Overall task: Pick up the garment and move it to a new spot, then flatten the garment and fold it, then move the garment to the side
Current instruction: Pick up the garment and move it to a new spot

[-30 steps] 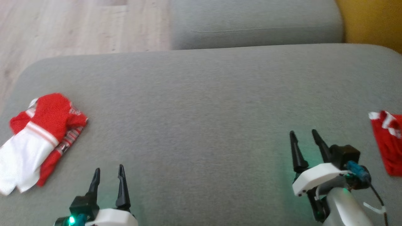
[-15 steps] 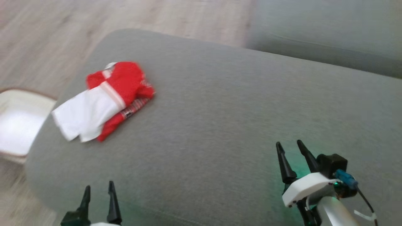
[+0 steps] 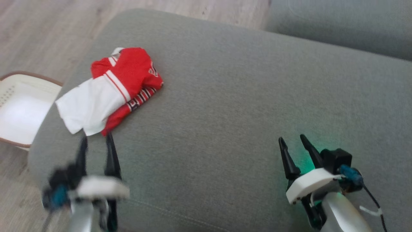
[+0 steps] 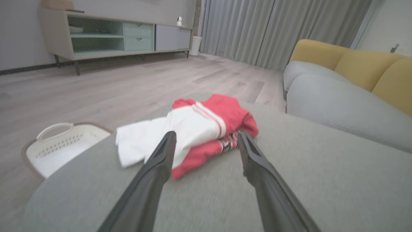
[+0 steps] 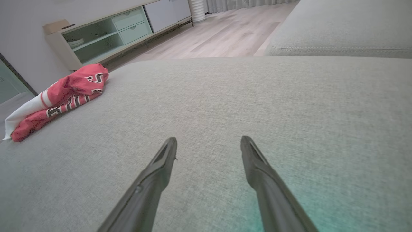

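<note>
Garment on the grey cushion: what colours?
The garment is red and white with dark lettering; the head view shows it best.

One garment (image 3: 119,83). One basket (image 3: 13,93). Two grippers: left gripper (image 3: 96,138), right gripper (image 3: 292,138), two fingers (image 5: 154,174) each. Two grey cushions: near cushion (image 3: 241,96), far cushion (image 3: 338,25). One cabinet (image 4: 96,35).

head view looks down; both low wrist views share the garment (image 3: 130,72).

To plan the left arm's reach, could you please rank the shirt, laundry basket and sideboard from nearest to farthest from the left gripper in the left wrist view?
1. Shirt: just ahead of the left gripper, on the cushion.
2. Laundry basket: left, on the floor.
3. Sideboard: far left, by the wall.
</note>
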Available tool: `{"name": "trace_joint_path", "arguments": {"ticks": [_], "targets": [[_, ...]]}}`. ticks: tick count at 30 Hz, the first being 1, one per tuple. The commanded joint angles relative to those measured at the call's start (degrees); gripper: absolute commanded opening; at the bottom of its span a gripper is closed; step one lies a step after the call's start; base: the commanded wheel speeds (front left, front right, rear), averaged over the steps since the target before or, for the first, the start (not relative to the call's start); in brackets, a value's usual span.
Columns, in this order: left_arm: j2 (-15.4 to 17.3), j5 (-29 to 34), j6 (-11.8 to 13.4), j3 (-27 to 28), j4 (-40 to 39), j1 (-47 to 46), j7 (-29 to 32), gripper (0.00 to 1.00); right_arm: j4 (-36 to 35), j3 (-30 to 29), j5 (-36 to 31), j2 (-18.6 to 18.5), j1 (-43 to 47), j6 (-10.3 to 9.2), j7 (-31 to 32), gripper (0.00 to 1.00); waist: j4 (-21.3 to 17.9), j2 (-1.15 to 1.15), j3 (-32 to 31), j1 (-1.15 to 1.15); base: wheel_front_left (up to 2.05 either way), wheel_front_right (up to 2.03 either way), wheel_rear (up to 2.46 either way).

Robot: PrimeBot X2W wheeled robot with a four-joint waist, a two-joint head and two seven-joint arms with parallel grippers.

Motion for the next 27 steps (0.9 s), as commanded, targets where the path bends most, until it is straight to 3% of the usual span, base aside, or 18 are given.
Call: {"name": "trace_joint_path", "arguments": {"ticks": [1,7,14,24,25,26,27], "targets": [[1.22,0.86,-0.22,2.95,-0.84,-5.30,-0.29,1.00,-1.88,0.90,-0.43,-0.05,-2.67,-0.04,-0.37,1.00,-1.48,0.00,1.81,-0.01,0.00,0.00,0.00],[7.49,2.79,-2.05,3.99,9.55,-19.52,-0.01,1.00,-3.11,1.21,-1.39,-0.05,-5.51,-0.04,-0.37,1.00,-5.35,0.00,7.05,-0.01,0.00,0.00,0.00],[15.04,1.71,-4.51,1.93,24.88,-31.57,5.34,1.00,-4.31,0.08,-2.87,-0.05,-8.77,-0.04,-0.37,1.00,-10.55,0.00,13.37,-0.01,0.00,0.00,0.00],[18.08,-2.28,-4.89,1.71,38.97,-36.91,10.31,1.00,-6.58,-2.97,-3.49,-0.05,-10.80,-0.04,-0.37,1.00,-15.35,0.00,17.33,-0.01,0.00,0.00,0.00],[18.26,-2.13,-4.90,1.13,39.46,-37.06,10.01,0.69,-6.77,-3.15,-3.49,-0.05,-10.85,-0.04,-0.37,1.00,-15.69,0.00,17.32,-0.01,0.00,0.00,0.00],[18.50,-2.06,-4.91,0.76,39.77,-37.11,9.19,0.00,-6.89,-3.37,-3.45,-0.05,-10.84,-0.04,-0.37,1.00,-15.95,0.00,17.23,-0.01,0.00,0.00,0.00],[18.68,-2.21,-4.92,0.61,40.17,-37.12,8.43,0.00,-6.90,-3.60,-3.29,-0.05,-10.77,-0.04,-0.37,1.00,-16.21,0.00,17.02,-0.01,0.00,0.00,0.00]]}}
